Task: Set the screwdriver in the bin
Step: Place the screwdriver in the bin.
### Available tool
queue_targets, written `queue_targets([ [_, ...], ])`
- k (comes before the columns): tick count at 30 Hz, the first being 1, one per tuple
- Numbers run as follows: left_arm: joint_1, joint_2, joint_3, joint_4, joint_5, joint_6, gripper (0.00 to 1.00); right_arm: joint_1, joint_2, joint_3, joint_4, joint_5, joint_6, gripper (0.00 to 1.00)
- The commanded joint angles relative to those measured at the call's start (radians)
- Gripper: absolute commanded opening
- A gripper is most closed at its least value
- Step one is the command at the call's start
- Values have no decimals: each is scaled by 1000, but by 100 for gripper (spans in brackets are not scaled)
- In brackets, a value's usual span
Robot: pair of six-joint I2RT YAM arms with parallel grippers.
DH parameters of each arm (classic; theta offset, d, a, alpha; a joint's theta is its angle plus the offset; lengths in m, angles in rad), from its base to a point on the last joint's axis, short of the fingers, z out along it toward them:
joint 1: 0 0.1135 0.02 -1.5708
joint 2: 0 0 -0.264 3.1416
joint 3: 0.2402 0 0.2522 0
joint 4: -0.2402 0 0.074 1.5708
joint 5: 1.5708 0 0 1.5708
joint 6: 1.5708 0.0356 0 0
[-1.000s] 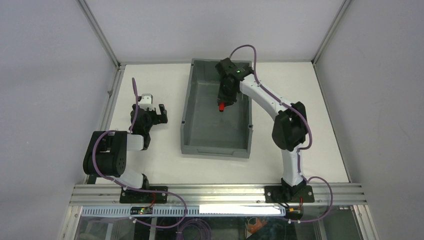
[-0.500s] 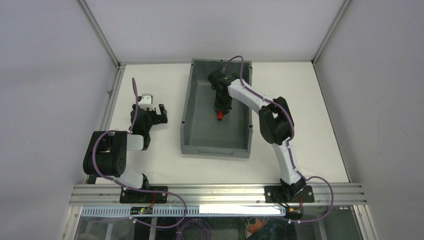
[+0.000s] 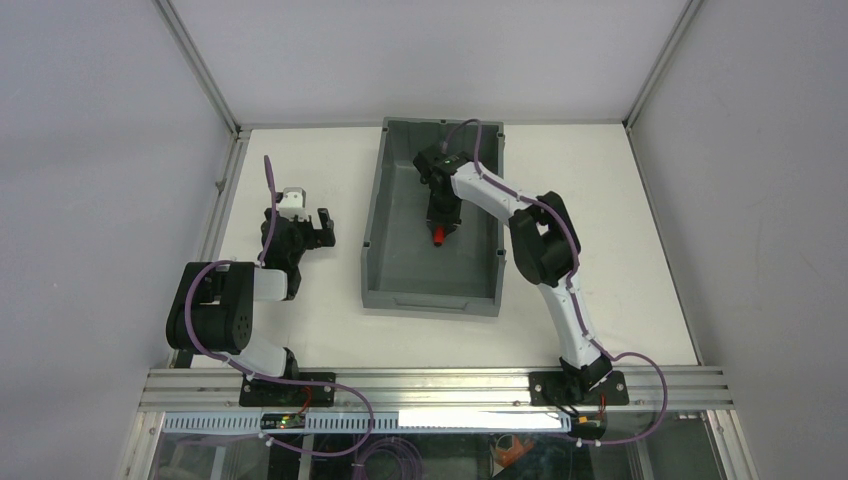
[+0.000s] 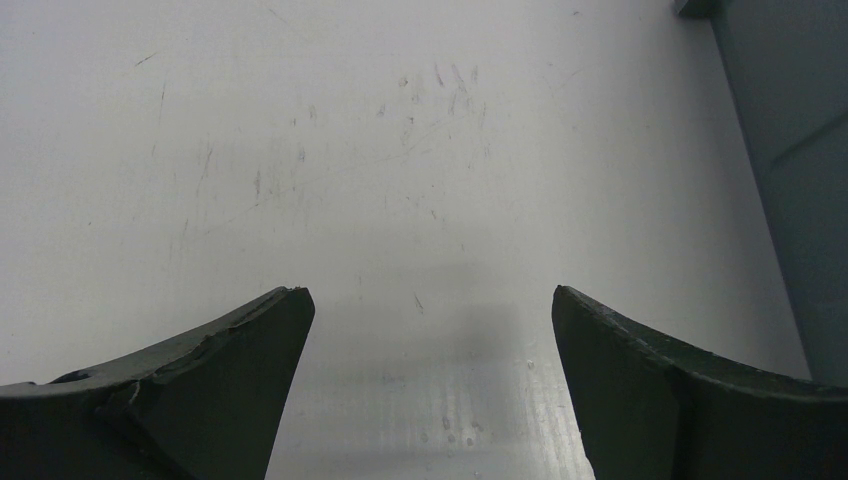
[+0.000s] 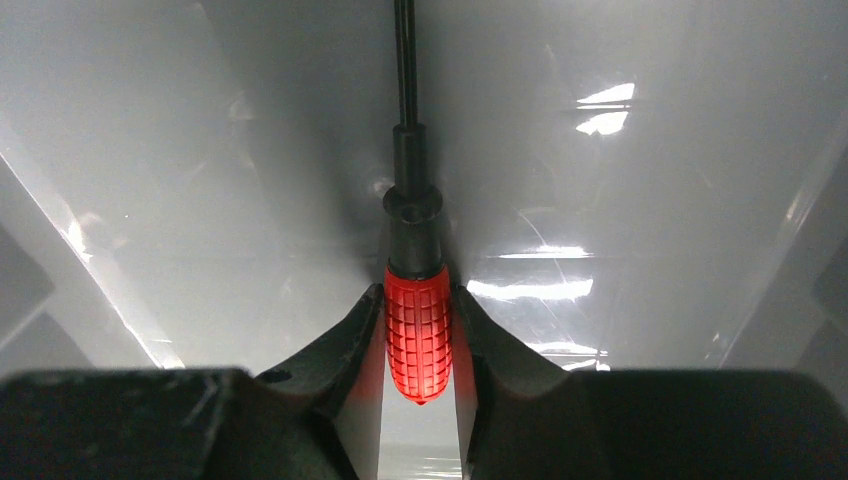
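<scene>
The screwdriver [image 5: 418, 330] has a ribbed red handle and a thin black shaft that runs away from the camera. My right gripper [image 5: 418, 300] is shut on that handle, one finger pressed on each side. From above, the right gripper [image 3: 440, 228] hangs inside the dark grey bin [image 3: 377, 225], over the middle of its floor, and the red handle [image 3: 439, 238] shows at its tip. The bin's grey floor [image 5: 220, 190] fills the right wrist view. My left gripper [image 3: 321, 222] rests over the white table left of the bin, open, with nothing between its fingers [image 4: 240, 350].
The bin's left wall [image 4: 800, 150] shows at the right edge of the left wrist view. White table [image 3: 300, 310] surrounds the bin, framed by aluminium rails [image 3: 440, 385] at the near edge and grey enclosure walls.
The right arm has drawn in and moved the gripper with the screwdriver a little leftwards and towards the near side, inside the bin. The left arm has not moved.
</scene>
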Motion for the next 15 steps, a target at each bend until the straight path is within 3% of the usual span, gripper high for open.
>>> queue_targets([
  [1, -9, -29, -4, 35, 22, -9, 99, 7, 17, 34, 28, -6, -12, 12],
  [15, -9, -31, -4, 34, 22, -9, 99, 13, 21, 27, 16, 3, -36, 46],
])
